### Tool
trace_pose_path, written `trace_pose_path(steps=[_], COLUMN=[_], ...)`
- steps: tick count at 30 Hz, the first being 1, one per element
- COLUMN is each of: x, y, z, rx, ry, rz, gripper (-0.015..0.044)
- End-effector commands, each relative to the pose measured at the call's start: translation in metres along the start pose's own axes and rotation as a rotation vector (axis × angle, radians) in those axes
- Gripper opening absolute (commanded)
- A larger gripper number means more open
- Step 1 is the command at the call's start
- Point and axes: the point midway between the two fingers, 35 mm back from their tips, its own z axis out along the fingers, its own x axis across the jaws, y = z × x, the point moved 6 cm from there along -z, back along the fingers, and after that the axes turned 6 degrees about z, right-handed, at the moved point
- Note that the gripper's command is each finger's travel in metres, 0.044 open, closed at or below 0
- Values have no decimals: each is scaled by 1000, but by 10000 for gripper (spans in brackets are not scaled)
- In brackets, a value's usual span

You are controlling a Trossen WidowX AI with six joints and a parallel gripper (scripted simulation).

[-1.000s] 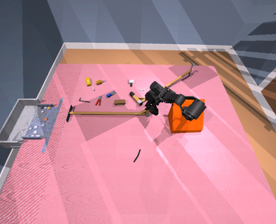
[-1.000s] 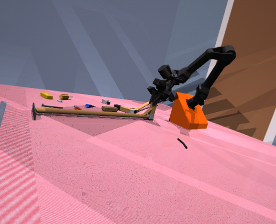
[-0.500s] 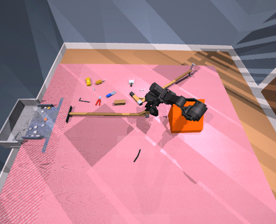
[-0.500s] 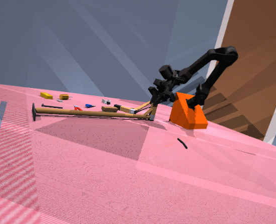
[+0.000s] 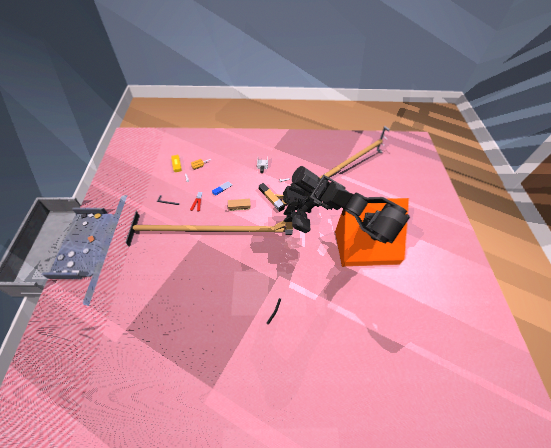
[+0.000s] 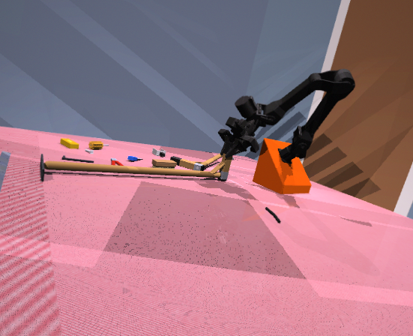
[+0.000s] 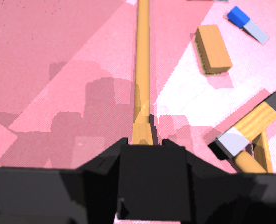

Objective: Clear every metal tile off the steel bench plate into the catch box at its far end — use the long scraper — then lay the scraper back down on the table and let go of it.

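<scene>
The pink desk [image 5: 327, 350] carries everything, with the steel bench plate [image 5: 79, 245] at its left edge and the catch box [image 5: 24, 240] joined to the plate's far side. Several metal tiles [image 5: 70, 255] are seen lying on the plate, so the clearing is judged not yet done. The long scraper [image 5: 207, 228] is stretched across the desk, its dark blade [image 5: 132, 228] standing just short of the plate's near rail. Its handle end is gripped by the claw [image 5: 288, 229], which is closed on the wood, as the wrist view confirms. The step in hand is judged to be the approach of the blade to the plate. A lift of the blade over the rail is called for next, then a push along the plate toward the box.

Small tools are scattered behind the shaft, among them a red pair of pliers [image 5: 196, 202] and a wooden block [image 5: 239, 204]. The claw's fingertips are hidden by its own body in the wrist view. The tiles cannot be counted surely, being small and blurred. Whether the blade touches the desk cannot be told.
</scene>
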Motion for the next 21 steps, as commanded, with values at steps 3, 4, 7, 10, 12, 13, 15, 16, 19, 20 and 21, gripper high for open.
trace_pose_path(steps=[3,4,7,10,12,13,15,16,19,20,21], x=[0,1,1,2,3,3,3,4,5,5,5], y=[13,14,18,22,24,25,28,29,33,34,35], z=[5,6,9,11,13,14,16,17,19,20,21], rx=[-11,-11,-11,-12,-12,-12,-12,-12,-13,-13,-13], ry=[-5,-5,-5,-5,-5,-5,-5,-5,-4,-4,-4], rz=[-8,-8,-9,-9,-9,-9,-9,-9,-10,-10,-10], gripper=[0,0,0,0,0,0,0,0,0,0,0])
